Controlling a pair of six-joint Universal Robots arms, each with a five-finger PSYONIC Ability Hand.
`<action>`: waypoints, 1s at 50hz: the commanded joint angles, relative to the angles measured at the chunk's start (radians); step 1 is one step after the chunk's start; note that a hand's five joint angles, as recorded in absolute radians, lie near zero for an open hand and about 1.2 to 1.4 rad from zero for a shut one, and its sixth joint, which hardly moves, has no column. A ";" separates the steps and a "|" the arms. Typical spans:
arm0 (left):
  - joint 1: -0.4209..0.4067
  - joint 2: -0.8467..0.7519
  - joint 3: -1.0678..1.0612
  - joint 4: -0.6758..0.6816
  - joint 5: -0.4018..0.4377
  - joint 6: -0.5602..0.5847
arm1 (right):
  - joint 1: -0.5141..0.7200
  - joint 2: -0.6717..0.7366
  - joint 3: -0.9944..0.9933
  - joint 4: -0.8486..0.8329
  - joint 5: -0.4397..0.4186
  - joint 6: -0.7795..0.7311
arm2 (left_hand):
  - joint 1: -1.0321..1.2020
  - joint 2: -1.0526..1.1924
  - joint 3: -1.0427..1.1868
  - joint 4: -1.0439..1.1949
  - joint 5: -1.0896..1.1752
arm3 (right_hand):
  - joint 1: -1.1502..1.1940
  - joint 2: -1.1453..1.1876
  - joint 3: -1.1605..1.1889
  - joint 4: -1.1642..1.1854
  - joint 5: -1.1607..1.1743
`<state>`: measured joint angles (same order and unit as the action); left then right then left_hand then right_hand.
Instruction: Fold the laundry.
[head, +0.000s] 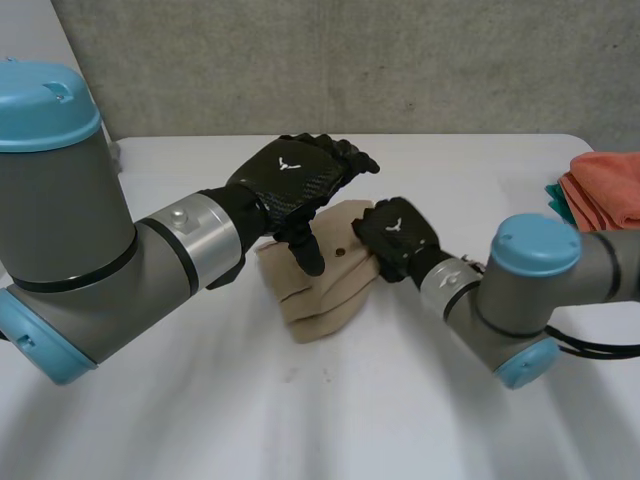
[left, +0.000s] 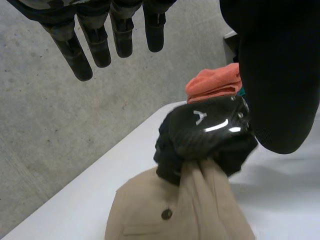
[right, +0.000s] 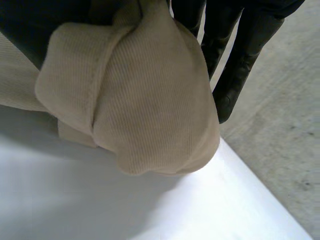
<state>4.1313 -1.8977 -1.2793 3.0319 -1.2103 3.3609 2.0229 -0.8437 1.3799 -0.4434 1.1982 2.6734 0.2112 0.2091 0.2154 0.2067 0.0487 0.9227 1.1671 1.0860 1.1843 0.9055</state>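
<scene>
Lit brightly and evenly; threw a pale shadow on the white table (right: 150, 210) under the beige garment (right: 150, 90); flashed glare off the right hand (left: 205, 130) clutching it.

A white table (head: 200, 420) spreads across the head view from 3 through 6 to 9 o'clock. Its far edge meets a rough grey concrete wall (head: 400, 60) at 12. At 11 o'clock a paler strip (head: 30, 35) adjoins the wall, possibly a second panel. The light is soft and even.
</scene>
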 joint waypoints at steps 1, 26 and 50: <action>0.003 0.005 0.002 0.001 0.000 0.000 | -0.118 -0.040 -0.010 -0.056 -0.100 -0.004 | 0.046 0.048 0.042 0.051 0.034 | 0.474 0.229 0.310 0.212 0.316; 0.004 0.008 0.002 0.004 -0.003 0.000 | -0.538 -0.058 -0.420 -0.305 -0.183 0.414 | 0.046 0.048 0.042 0.051 0.034 | 0.474 0.229 0.310 0.212 0.316; 0.001 0.003 -0.006 0.005 -0.006 0.000 | -0.931 0.298 -0.420 -0.454 -0.517 0.550 | 0.046 0.048 0.042 0.051 0.034 | 0.474 0.229 0.310 0.212 0.316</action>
<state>4.1326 -1.8931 -1.2841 3.0374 -1.2145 3.3609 1.1547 -0.5989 0.9226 -0.8954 0.7450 3.2369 0.2112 0.2091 0.2153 0.2067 0.0487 0.9519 1.1673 1.1587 1.1871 0.9372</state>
